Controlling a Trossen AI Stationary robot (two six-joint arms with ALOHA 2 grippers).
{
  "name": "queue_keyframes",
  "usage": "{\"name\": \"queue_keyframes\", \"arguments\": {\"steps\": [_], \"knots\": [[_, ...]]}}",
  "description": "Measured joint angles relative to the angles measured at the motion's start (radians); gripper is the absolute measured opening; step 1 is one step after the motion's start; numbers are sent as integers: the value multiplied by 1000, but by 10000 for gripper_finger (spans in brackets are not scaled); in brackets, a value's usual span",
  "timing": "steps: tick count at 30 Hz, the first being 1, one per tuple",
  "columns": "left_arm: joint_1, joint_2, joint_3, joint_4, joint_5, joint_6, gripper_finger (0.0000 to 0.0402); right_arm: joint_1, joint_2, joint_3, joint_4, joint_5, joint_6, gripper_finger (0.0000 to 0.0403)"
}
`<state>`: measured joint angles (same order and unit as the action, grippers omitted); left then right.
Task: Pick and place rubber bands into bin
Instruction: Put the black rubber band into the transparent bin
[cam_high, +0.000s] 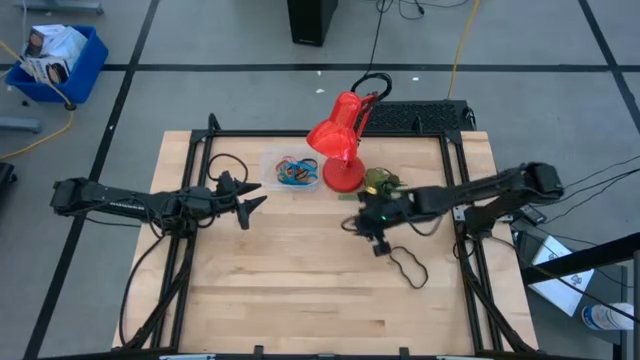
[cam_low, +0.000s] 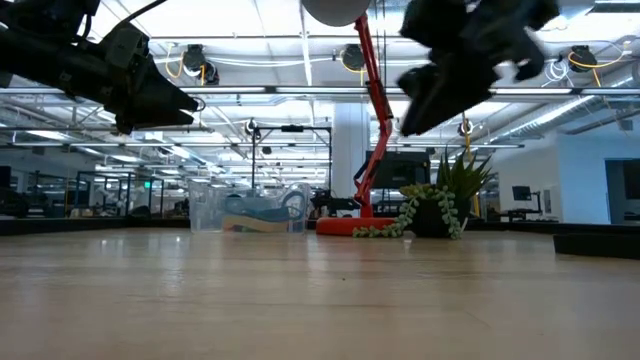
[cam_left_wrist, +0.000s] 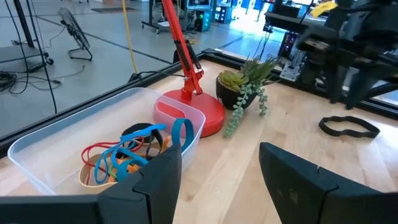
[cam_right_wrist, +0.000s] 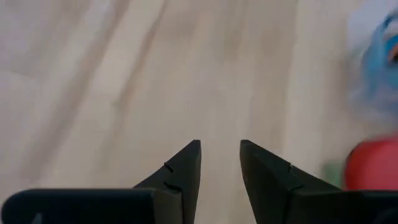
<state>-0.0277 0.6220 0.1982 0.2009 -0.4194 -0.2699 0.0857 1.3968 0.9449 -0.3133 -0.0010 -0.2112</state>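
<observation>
Rubber bands, mostly blue, orange and black loops (cam_left_wrist: 127, 152), sit in the clear plastic bin (cam_high: 290, 172); one black band (cam_high: 408, 266) remains on the desk near the right end effector (cam_high: 362, 232), empty, fingers parted, probably about to grab it.

Both arms showing dark, slim, jointed; black cables trailing from bases; right gripper (cam_right_wrist: 220, 163) fingers (cam_right_wrist: 184, 168) wearing wedge tips with small notches; green light glowing on right wrist.
</observation>
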Motion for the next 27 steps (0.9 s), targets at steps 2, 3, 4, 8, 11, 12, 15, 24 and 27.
{"name": "queue_keyframes", "arguments": {"steps": [2,3,4,8,11,12,15,24,27], "knots": [[0,0,0,1,0,0,223,31,-46,-19,-54,0,130,105],[0,0,0,0,0,0,223,45,-65,-24,-84,1,195,105],[0,0,0,0,0,0,223,60,-83,-31,-118,1,258,105],[0,0,0,1,0,3,223,108,-133,-77,-252,2,400,105],[0,0,0,0,0,3,223,133,-149,-145,-292,0,485,105],[0,0,0,1,0,3,223,139,-149,-171,-296,0,506,105],[0,0,0,0,0,3,223,154,-148,-246,-292,-1,519,105],[0,0,0,0,0,2,223,159,-148,-383,-256,-1,514,105],[0,0,0,0,0,1,223,158,-151,-403,-219,-2,514,105]]}}
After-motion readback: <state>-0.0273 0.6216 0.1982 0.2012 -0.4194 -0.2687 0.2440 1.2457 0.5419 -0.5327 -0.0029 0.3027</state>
